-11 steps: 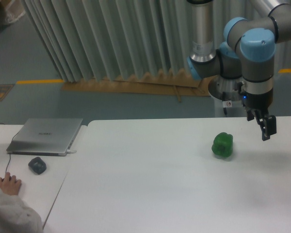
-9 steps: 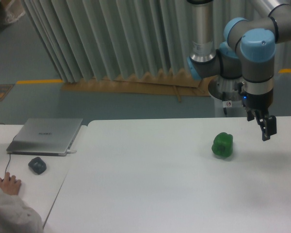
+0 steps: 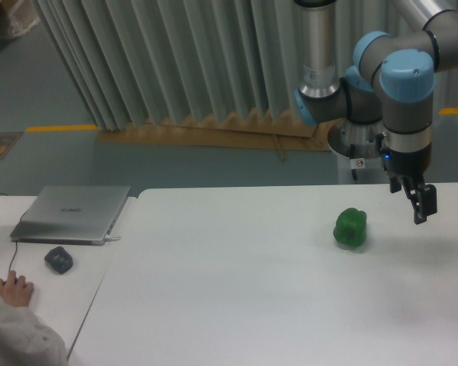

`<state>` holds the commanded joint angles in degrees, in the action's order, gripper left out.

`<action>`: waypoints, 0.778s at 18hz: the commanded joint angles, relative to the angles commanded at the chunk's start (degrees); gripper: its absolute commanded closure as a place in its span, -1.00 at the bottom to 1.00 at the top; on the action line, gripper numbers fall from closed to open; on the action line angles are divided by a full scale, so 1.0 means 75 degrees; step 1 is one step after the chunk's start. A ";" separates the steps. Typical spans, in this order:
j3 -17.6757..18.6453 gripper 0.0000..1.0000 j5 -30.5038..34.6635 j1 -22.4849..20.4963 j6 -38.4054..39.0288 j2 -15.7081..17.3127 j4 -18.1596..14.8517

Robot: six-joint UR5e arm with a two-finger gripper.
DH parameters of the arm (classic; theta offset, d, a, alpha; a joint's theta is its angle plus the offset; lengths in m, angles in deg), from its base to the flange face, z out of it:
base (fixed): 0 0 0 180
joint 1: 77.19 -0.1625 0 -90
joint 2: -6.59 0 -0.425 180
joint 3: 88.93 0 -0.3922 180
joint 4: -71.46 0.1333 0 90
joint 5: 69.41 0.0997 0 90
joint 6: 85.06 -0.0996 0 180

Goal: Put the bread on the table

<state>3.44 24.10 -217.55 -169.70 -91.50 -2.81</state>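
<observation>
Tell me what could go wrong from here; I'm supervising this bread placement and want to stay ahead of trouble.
No bread shows anywhere, so the arm may have nothing to place. The gripper hangs well above and to the right of the green pepper; a sideways move lower down could knock it, or it might get taken for the bread. A person's hand rests on the neighbouring desk, though far from the arm.

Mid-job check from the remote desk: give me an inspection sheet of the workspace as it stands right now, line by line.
Surface: large plain white table, flat and bare over most of its top.
Job's things: bread not in view; nothing tan-yellow visible on the table or at the gripper.
Clutter: glossy green bell pepper resting on the table, left of the gripper.
Grippers: black two-finger gripper hangs above the table's right side, apart from the pepper; open.
Cables: thin dark cable by the laptop on the smaller desk.
Surroundings: smaller white desk with closed silver laptop, dark mouse, a person's hand; grey pleated curtain behind.
</observation>
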 joint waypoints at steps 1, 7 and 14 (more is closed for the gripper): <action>0.0000 -1.00 0.0012 -0.0012 0.0023 0.0000 0.0000; 0.0000 -1.00 0.0036 -0.0188 0.0035 0.0000 -0.0035; -0.0094 -1.00 0.0024 -0.0761 0.0351 -0.0012 -0.0234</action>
<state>2.74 24.28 -223.26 -167.07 -91.58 -4.56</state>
